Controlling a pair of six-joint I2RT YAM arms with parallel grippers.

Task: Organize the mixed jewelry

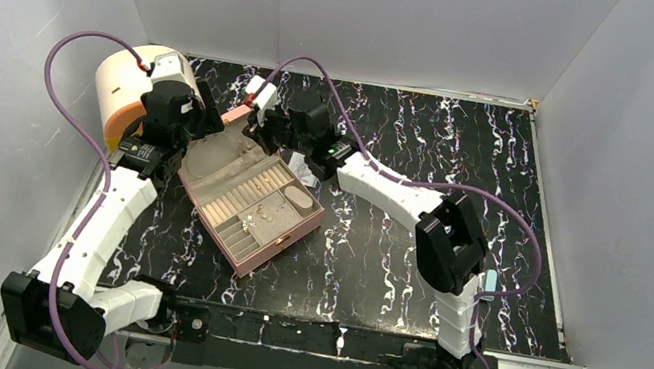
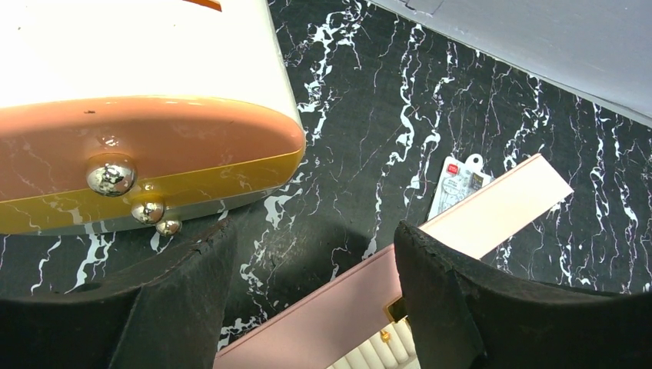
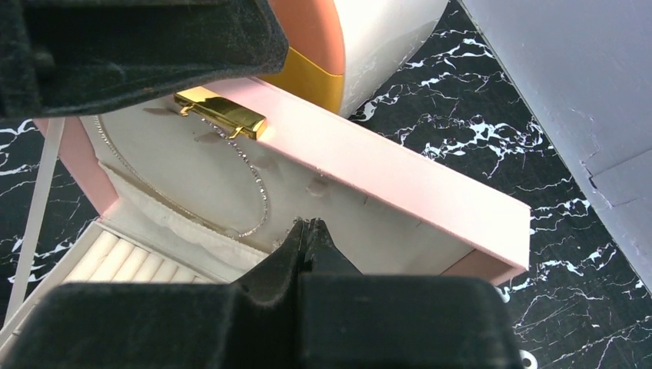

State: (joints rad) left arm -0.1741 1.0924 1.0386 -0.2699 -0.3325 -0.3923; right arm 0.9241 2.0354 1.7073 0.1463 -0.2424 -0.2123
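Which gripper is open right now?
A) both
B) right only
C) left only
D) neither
C: in its wrist view the left gripper has its fingers wide apart, while the right gripper has its fingertips pressed together.

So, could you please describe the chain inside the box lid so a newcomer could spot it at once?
Find the open pink box left of the table's middle, beside the big round cream-and-orange case. On the cream lining of its raised lid, the chain loops down from near the gold clasp. Unlike the tiny gold studs down in the box, it is one long, thin, silvery strand.
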